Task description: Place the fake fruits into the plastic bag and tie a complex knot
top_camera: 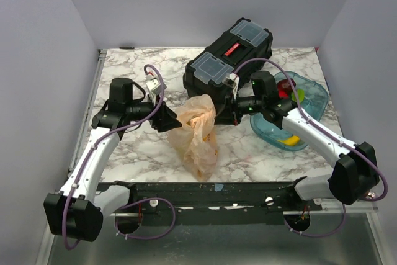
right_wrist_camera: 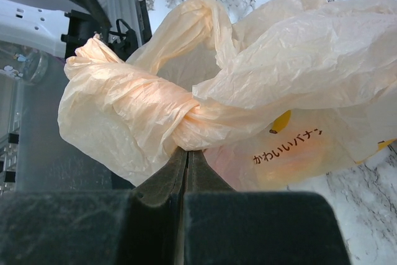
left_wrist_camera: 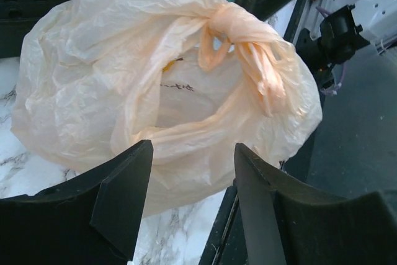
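In the middle of the table (top_camera: 133, 66) lies the bag (top_camera: 197, 130). It looks soft, light and crinkly, so it is best held by its knot (right_wrist_camera: 186, 116). The left claw (left_wrist_camera: 192, 150) is wide open near it. The right claw (right_wrist_camera: 186, 153) is closed at the knot. It pinches the plastic, and the bag's inside is hidden.

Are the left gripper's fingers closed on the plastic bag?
No, the left gripper's fingers stand wide apart, with the plastic bag beyond them.
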Robot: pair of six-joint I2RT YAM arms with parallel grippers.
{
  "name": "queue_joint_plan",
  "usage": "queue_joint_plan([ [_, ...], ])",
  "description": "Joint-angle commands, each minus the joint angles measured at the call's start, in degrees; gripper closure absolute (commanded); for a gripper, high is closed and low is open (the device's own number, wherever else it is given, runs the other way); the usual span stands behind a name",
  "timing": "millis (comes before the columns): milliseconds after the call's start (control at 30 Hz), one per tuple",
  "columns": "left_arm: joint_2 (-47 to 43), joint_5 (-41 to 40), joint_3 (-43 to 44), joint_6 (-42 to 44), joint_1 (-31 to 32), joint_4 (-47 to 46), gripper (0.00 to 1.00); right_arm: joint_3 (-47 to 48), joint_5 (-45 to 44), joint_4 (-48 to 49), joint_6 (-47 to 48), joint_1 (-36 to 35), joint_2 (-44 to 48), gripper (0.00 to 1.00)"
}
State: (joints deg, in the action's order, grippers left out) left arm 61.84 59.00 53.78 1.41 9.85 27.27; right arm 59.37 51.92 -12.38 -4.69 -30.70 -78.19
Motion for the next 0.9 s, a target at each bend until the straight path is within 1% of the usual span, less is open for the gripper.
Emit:
queue_joint_plan([
  [0, -2.1, 0.7, 2.5, 8.3, 1.4, 7.9, 0.41, -0.4, -0.1, 0.0, 0.5, -0.3, 0.3, 0.99],
  [133, -0.6, 0.2, 5.0, 8.3, 5.1, 9.3, 0.40, -0.1, 0.1, 0.8, -0.1, -0.3, -0.2, 0.99],
  [267, -0.4, -3.0, 5.5, 7.1, 9.5, 7.1, 0.37, 0.4, 0.0, 1.0, -0.4, -0.6, -0.6, 0.99],
  [433, 1.4, -7.9, 6.9, 5.0, 12.6, 5.2, 0.38, 0.5, -0.4, 1.1, -0.5, -1.2, -0.5, 0.99],
  [500, 2.0, -9.5, 7.5, 3.9, 12.7, 4.3, 0.40, 0.4, -0.6, 1.1, -0.4, -1.4, -0.3, 0.99],
  [567, 2.7, -11.2, 8.3, 3.3, 12.8, 3.9, 0.45, 0.2, -1.1, 1.2, -0.3, -1.6, -0.2, 0.99],
  [767, 3.2, -10.8, 8.6, 3.3, 13.0, 2.3, 0.66, 0.4, -1.4, 1.0, 0.3, -1.7, -0.5, 0.99],
  [800, 3.4, -10.7, 8.6, 3.2, 13.2, 2.1, 0.67, 0.6, -1.5, 1.1, 0.3, -1.7, -0.7, 0.99],
  [867, 3.8, -10.4, 8.5, 2.9, 13.6, 1.8, 0.65, 0.9, -1.7, 1.3, 0.4, -1.7, -1.0, 0.99],
])
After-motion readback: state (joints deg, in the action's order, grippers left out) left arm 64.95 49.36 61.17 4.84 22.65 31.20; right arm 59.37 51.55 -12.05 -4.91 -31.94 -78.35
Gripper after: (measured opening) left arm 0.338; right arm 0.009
